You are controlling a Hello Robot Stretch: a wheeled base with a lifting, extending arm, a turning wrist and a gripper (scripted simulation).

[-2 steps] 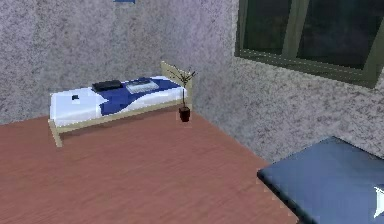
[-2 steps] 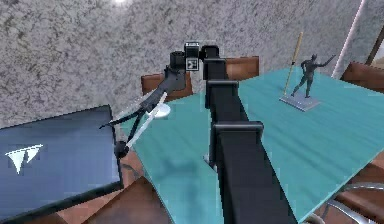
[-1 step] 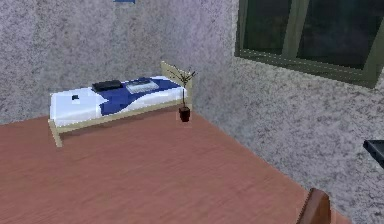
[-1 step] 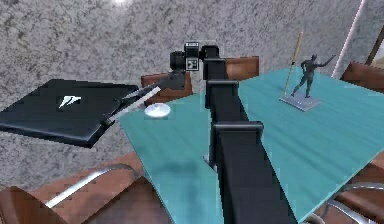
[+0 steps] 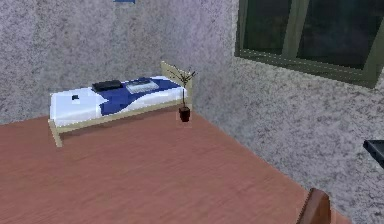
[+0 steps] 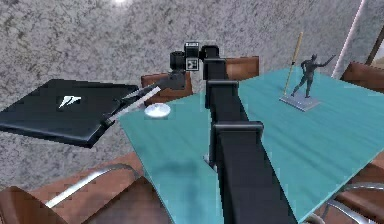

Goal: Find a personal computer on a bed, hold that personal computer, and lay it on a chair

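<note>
A black flat personal computer [image 6: 62, 110] with a white mark on its lid hangs at the far end of my gripper [image 6: 125, 105], clear of every surface, so the gripper holds it. The computer is left of the teal table [image 6: 310, 150], in front of the grey wall. A brown chair [image 6: 70, 195] stands below it at the arm side view's bottom left. More brown chairs [image 6: 172, 82] line the table's far side. The bed [image 5: 115, 100], with blue and white bedding, stands against the far wall in the forward view, with a dark thing [image 5: 105, 85] and a grey thing [image 5: 142, 86] on it.
A dark statue [image 6: 305, 78] with a pole and a small white dish [image 6: 157, 111] stand on the teal table. A potted plant [image 5: 183, 95] stands by the bed's end. Another chair back [image 5: 315, 205] shows at the forward view's bottom right, under a window [image 5: 305, 35]. Red-brown floor lies open before the bed.
</note>
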